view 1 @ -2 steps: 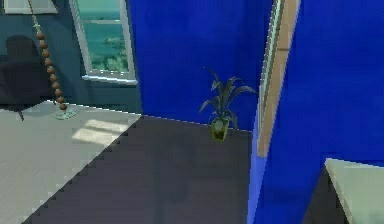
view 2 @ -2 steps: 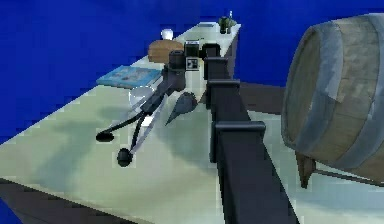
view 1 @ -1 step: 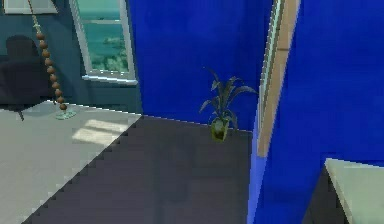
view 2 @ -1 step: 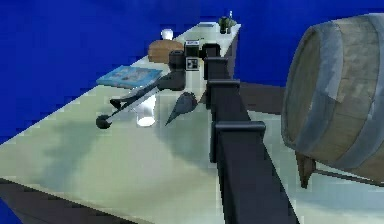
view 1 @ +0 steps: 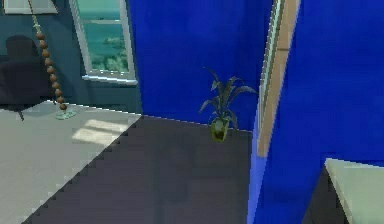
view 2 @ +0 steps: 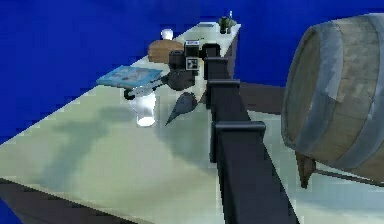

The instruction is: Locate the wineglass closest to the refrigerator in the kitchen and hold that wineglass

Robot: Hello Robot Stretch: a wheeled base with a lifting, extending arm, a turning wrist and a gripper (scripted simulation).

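A: The barrel [view 2: 340, 95] reads as wood, brown staves under dull grey bands that look like metal.
B: And the tabletop [view 2: 80, 150] is pale, smooth, matt. The arm [view 2: 240, 150] looks matt black; the stemmed glass [view 2: 146, 106] is clear and shiny.

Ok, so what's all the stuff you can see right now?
floor lamp: one, brown beaded pole, forward view's left
window: one, white frame, beside the lamp
potted plant: one, green, blue corner
table: one, pale, arm side view's bottom
barrel: one, brown, arm side view's right
flat thing: one, light blue, on the table
glassy thing: one, clear, on the table
arm: one, dark, over the table
end effector: one, dark, near the glassy thing; cannot tell whether it holds anything
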